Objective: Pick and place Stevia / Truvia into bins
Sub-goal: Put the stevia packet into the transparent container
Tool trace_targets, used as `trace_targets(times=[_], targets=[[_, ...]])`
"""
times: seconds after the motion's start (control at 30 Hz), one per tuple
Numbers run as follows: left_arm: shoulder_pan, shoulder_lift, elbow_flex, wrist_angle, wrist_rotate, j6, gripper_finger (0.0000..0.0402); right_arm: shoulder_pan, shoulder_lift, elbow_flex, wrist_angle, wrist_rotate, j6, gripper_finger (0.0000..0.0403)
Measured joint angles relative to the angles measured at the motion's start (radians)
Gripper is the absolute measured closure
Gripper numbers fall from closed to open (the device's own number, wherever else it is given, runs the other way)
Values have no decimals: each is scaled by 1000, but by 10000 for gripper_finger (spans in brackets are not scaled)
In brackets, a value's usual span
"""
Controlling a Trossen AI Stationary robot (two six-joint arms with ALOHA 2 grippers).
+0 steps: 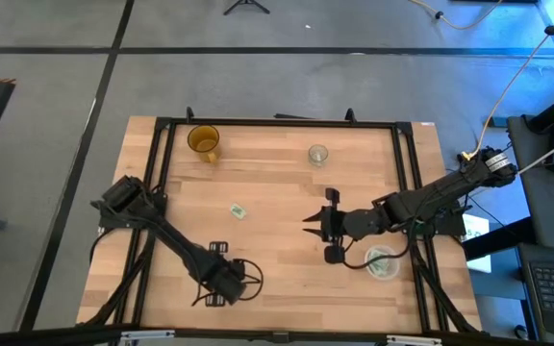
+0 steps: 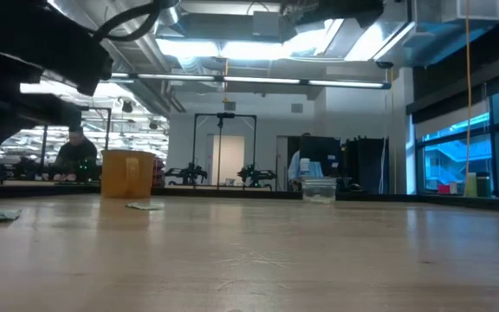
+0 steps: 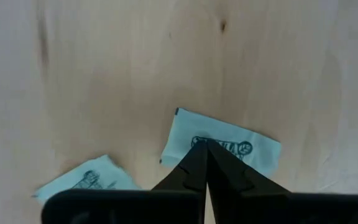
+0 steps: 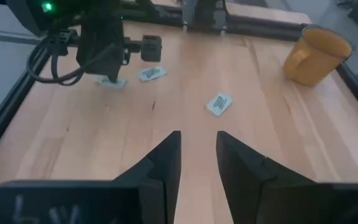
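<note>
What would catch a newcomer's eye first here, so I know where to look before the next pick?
The left gripper stands out first: low at the table's near-left, fingers shut on a green-printed Stevia packet, with a second packet lying just beside it. Next comes the right gripper, open and empty over mid-table, with the clear round bin close by its arm. A lone packet lies mid-table, and a yellow mug stands at the far edge.

The closed dark left gripper (image 3: 207,146) covered part of a white, green-printed paper sachet (image 3: 241,146); a second such sachet (image 3: 86,180) was partly hidden by the gripper's body.
</note>
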Motion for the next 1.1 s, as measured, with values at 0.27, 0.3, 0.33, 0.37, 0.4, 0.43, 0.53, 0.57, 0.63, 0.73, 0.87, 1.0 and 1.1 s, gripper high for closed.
trace_targets(times=[0.27,0.3,0.33,0.37,0.4,0.43,0.53,0.57,0.63,0.73,0.87,1.0,1.1], targets=[[11,-9,-43,93,8,-21,399,0,0,0,-29,-4,17,297],[18,-9,-44,95,15,-20,400,0,0,0,-31,-16,17,297],[25,-8,-44,99,19,-15,400,0,0,0,-32,-37,17,297],[33,-8,-44,103,21,-5,400,0,0,0,-32,-58,17,297],[44,-8,-44,109,22,5,400,0,0,0,-34,-79,17,297],[54,-7,-44,116,21,16,400,0,0,0,-38,-91,17,297],[90,-5,-44,146,7,52,399,1,0,0,-71,-103,17,297],[102,-5,-45,159,5,66,399,1,0,0,-85,-103,17,297],[129,-4,-46,197,-12,96,400,1,0,0,-100,-103,17,297],[174,-1,-46,250,-51,131,399,0,0,0,-121,-103,24,297],[230,10,-47,304,-88,187,400,1,0,0,-172,-105,66,297],[283,43,-46,378,-101,242,399,3,0,0,-235,-118,94,297],[319,79,-43,483,-93,265,400,3,0,0,-268,-119,94,297]])
